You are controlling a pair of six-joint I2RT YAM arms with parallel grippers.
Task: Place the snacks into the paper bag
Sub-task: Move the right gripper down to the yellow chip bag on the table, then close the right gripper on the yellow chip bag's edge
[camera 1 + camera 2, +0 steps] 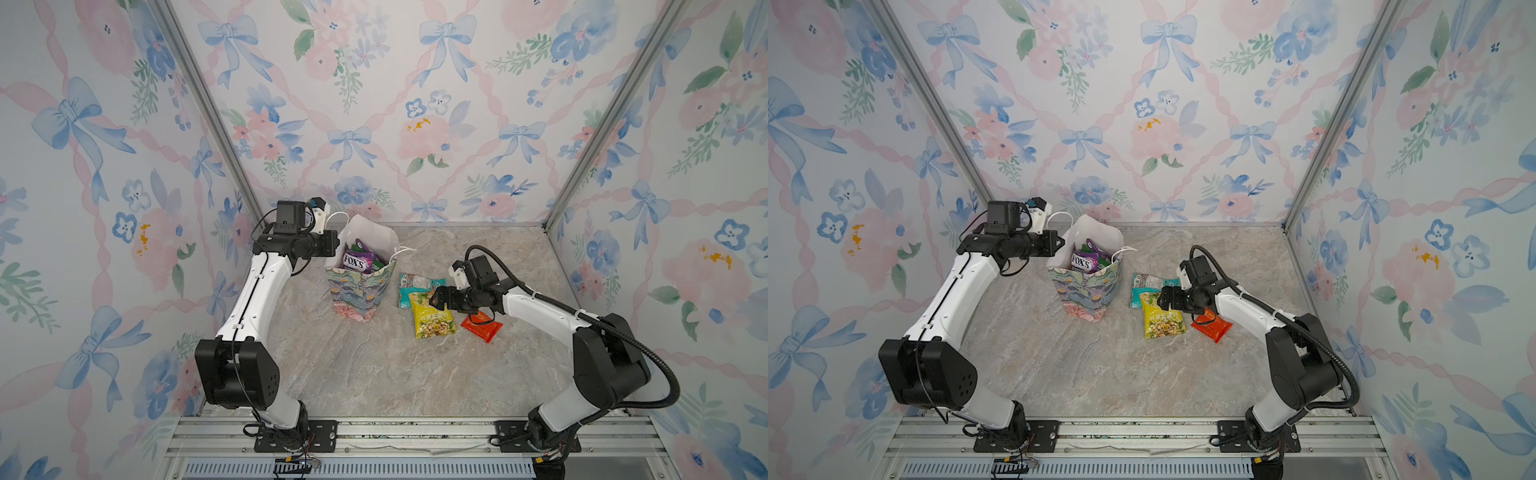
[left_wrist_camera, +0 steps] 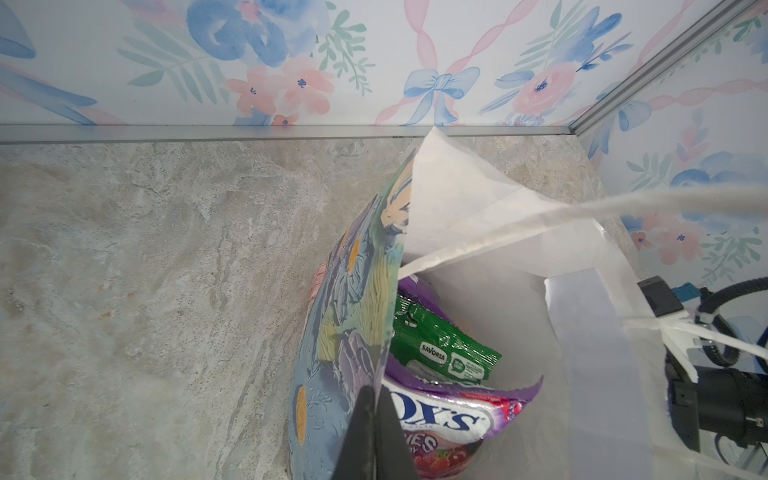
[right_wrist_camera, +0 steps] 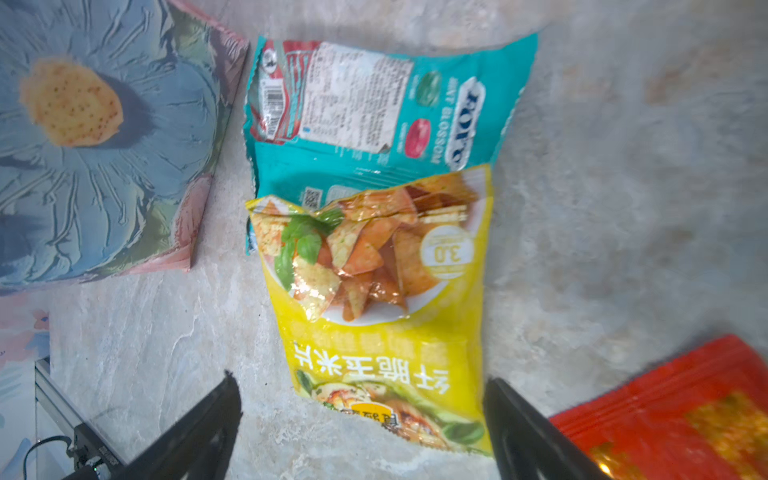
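Left gripper [image 2: 376, 436] clamps the bag [image 1: 357, 291] rim. Right gripper [image 3: 361, 378], spread wide, straddles the yellow pack's [image 3: 374, 291] end: bare table [image 3: 137, 332] beside one finger, red pack [image 3: 665, 415] just beside the other.

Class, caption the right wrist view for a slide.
Open right hand over yellow packet overlapping teal packet, red packet alongside.

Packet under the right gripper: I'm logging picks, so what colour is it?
Yellow, printed with orange chips; the packet shows best in the right wrist view.
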